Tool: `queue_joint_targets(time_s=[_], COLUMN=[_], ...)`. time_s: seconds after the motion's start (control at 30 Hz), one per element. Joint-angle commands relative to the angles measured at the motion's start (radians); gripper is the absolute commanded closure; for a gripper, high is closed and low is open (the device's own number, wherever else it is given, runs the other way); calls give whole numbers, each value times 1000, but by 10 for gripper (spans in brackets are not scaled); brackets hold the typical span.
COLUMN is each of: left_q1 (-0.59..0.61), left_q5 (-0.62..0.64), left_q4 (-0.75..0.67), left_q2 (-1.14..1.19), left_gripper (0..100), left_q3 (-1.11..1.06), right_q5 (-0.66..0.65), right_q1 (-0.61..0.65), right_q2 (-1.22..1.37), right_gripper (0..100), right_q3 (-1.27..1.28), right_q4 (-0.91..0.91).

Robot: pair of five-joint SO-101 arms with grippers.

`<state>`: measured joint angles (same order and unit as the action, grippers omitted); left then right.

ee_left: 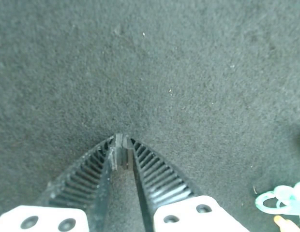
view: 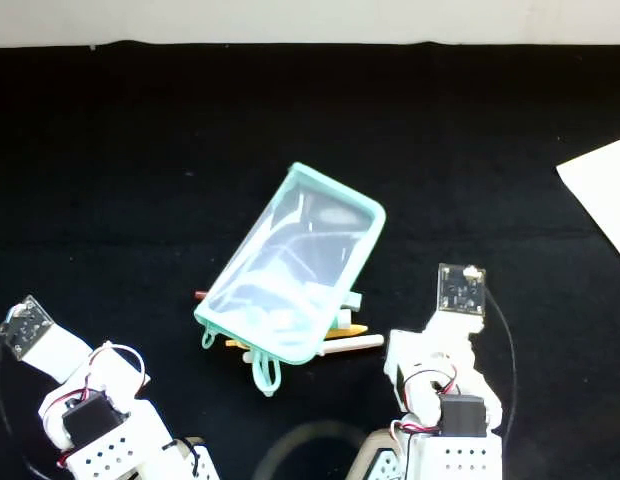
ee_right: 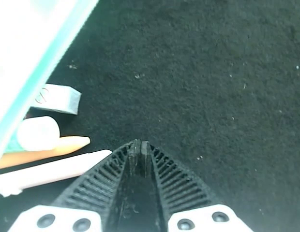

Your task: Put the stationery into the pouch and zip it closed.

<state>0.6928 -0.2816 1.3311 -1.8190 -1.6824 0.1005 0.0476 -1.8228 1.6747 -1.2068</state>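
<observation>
A mint-green translucent pouch lies tilted in the middle of the black table. Stationery pokes out from under its near edge: a white pen, an orange pencil and a red tip. My right gripper is shut and empty, just above the mat beside the white pen, the orange pencil, a white cylinder and the pouch's edge. My left gripper is shut and empty over bare mat, with the pouch's green zipper loops off to one side.
A white sheet lies at the table's right edge. A pale strip runs along the far edge. A small white tag sticks out beside the pouch. Open black mat surrounds the pouch on the far and left sides.
</observation>
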Motion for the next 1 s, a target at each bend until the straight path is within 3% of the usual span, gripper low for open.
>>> queue_joint_targets(time_s=[0.0, 0.13, 0.33, 0.43, 0.53, 0.63, 0.8, 0.97], left_q1=[8, -13, -4, -5, -7, -7, 61, 122], left_q5=[-8, -8, -9, -8, -8, -8, -6, -6], left_q4=[11, 11, -49, -32, 140, 327, 431, 446], left_q2=[-2, -2, -4, -4, -2, 8, 188, 541], left_gripper=[987, 989, 987, 986, 986, 986, 986, 986], left_q3=[-13, -13, 51, 249, 552, 819, 1185, 1494], right_q5=[3, 3, -2, -2, -20, -132, -253, -321], right_q1=[48, 188, 470, 484, 426, 360, 305, 389], right_q2=[-10, -10, -12, -12, -10, -8, -5, 159], right_gripper=[991, 991, 991, 991, 986, 985, 975, 814], right_q3=[128, 128, 127, 120, 39, -108, -510, -946], right_q4=[30, 64, 325, 498, 565, 466, 114, -254])
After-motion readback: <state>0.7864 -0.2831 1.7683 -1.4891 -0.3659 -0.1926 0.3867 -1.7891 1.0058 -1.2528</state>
